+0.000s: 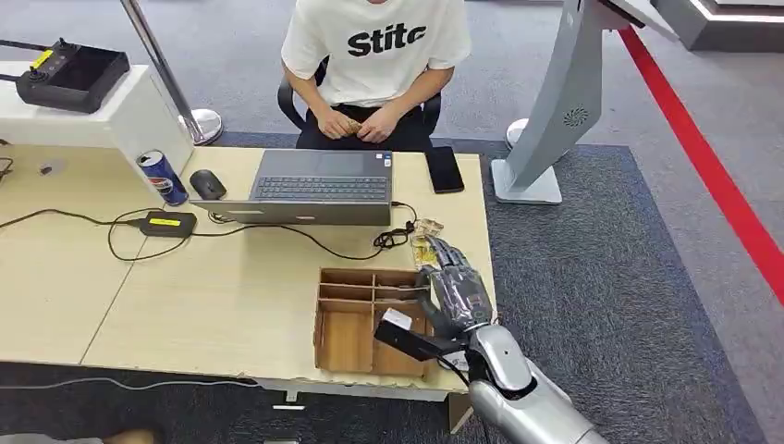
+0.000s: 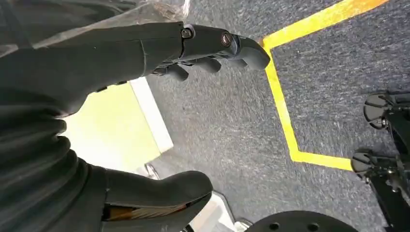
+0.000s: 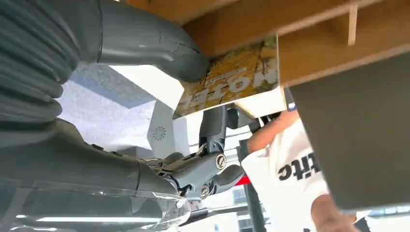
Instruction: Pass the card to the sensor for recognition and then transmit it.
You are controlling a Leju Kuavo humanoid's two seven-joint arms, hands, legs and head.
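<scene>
Step in hand: picking card up. Right hand (image 1: 455, 294) over right edge of open wooden compartment box (image 1: 344, 335), near side of pale wood desk (image 1: 185, 305). Thumb (image 3: 145, 46) presses yellow printed hotel card (image 3: 227, 77) (grip looks thin, card barely pinched). Left hand (image 2: 145, 53) hangs over carpet, fingers apart, empty. Next: lift card free, carry to sensor (cannot tell which device).

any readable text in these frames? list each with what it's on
"Stitc": black print on the seated person's white T-shirt, last letters cut off by folds; "itc" shows in the right wrist view.
"HOTEL": upside down on the yellow card held by the right hand.
Blue can: logo reads "PEPSI".
Yellow label on the power adapter: too small to read.
Laptop sticker: unreadable.
</scene>
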